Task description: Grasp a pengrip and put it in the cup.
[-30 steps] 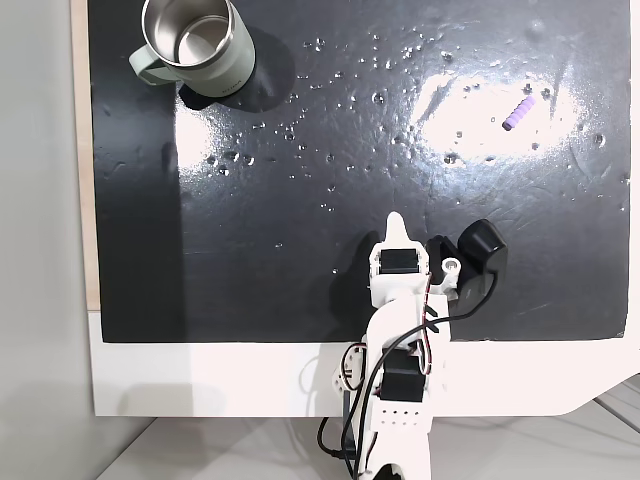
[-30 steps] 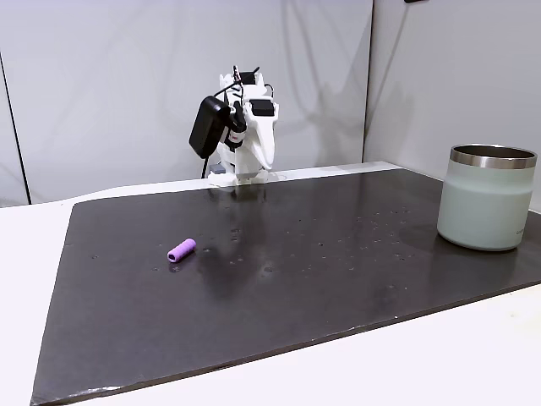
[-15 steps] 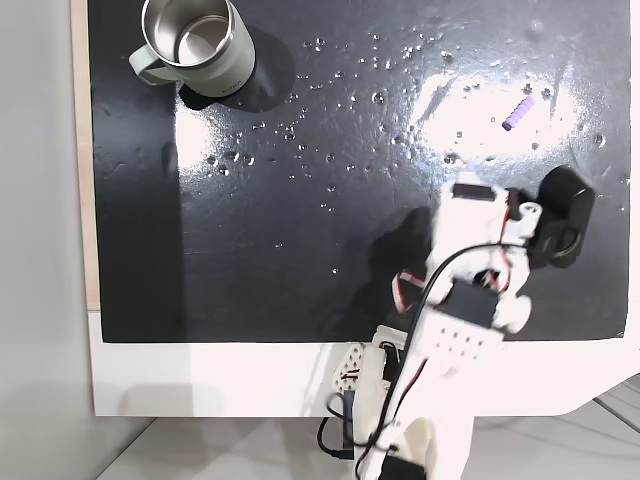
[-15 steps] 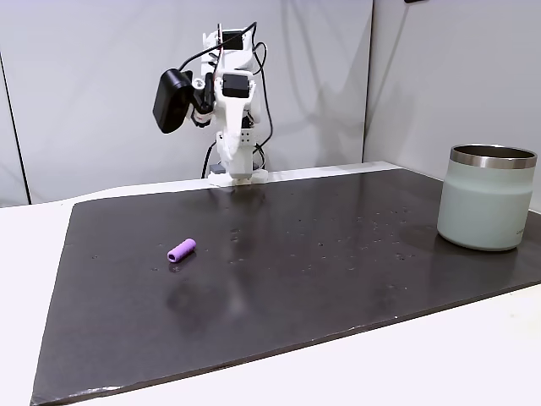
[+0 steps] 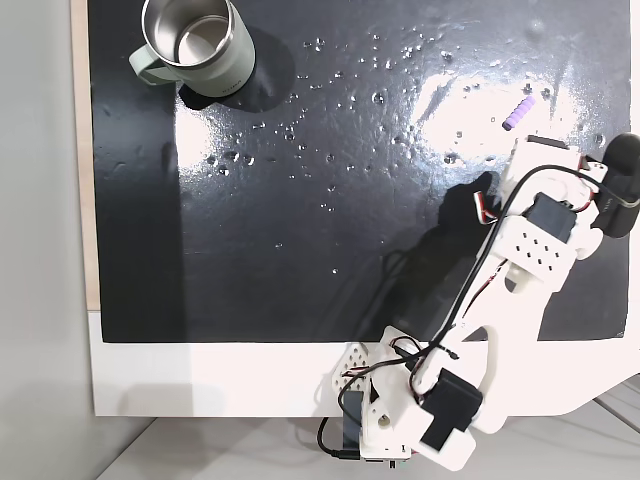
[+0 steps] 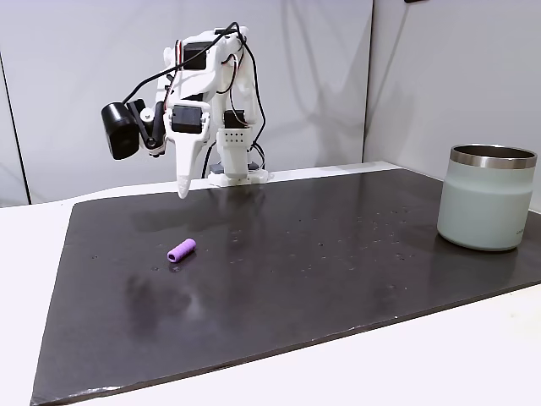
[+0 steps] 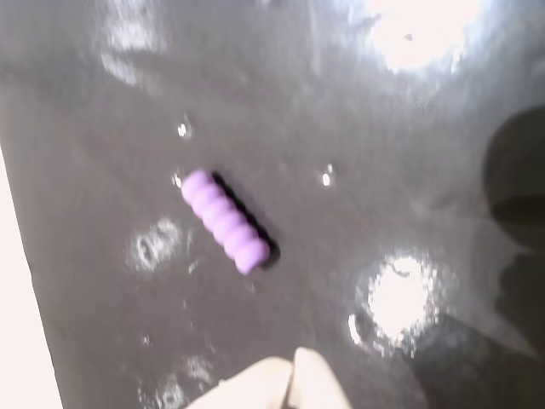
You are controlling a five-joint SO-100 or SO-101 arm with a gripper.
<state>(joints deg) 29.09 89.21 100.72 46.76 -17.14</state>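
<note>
In a fixed view, the cup (image 5: 190,45) sits upper left on the mat (image 5: 300,230), the pengrip (image 5: 518,111) upper right, the tool (image 5: 517,150) just below it.

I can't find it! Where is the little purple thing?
The pengrip lies on the dark mat near the top right in a fixed view, just above the gripper and far from the cup.

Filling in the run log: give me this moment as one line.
phase: approach | gripper: shut, empty, above mat | pen grip: lying on mat, untouched | mug: upright, far corner
</note>
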